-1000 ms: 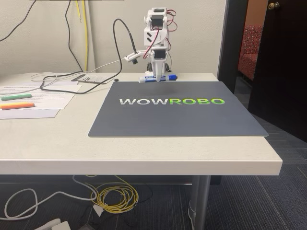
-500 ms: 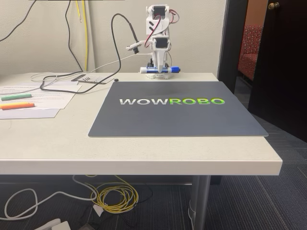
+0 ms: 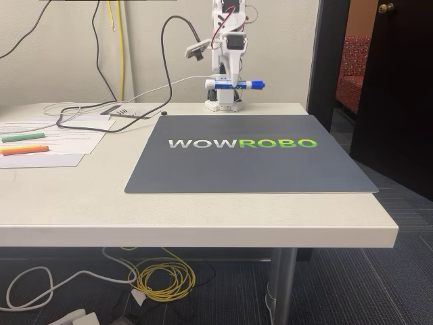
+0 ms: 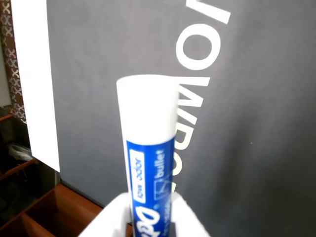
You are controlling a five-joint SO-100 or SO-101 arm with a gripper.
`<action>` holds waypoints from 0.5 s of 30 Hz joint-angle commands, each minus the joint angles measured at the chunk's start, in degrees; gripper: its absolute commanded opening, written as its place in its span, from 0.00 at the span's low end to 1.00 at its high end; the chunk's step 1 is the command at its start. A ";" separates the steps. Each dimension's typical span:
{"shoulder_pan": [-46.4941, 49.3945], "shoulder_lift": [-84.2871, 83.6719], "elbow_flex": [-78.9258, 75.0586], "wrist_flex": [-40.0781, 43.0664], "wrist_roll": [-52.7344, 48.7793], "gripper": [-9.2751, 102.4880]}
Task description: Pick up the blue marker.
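Clamped across the barrel of the blue marker (image 3: 234,84) by the gripper (image 3: 226,82), fingers (image 4: 190,219) pinching the printed label from both sides, cap pointing right in the fixed view. Held level and clear above the far edge of the desk (image 3: 203,210), over the back rim of the grey mat (image 3: 250,169), likely gripped mid-barrel for balance. Left lying near the desk's left edge: green marker (image 3: 22,137) and orange marker (image 3: 24,149).
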 commanded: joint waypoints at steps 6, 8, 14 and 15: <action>-2.29 10.20 7.12 -9.05 4.57 0.09; -2.37 11.95 9.40 -10.81 4.75 0.09; -2.99 16.26 13.71 -13.27 4.57 0.09; -3.08 18.11 15.91 -15.03 4.66 0.09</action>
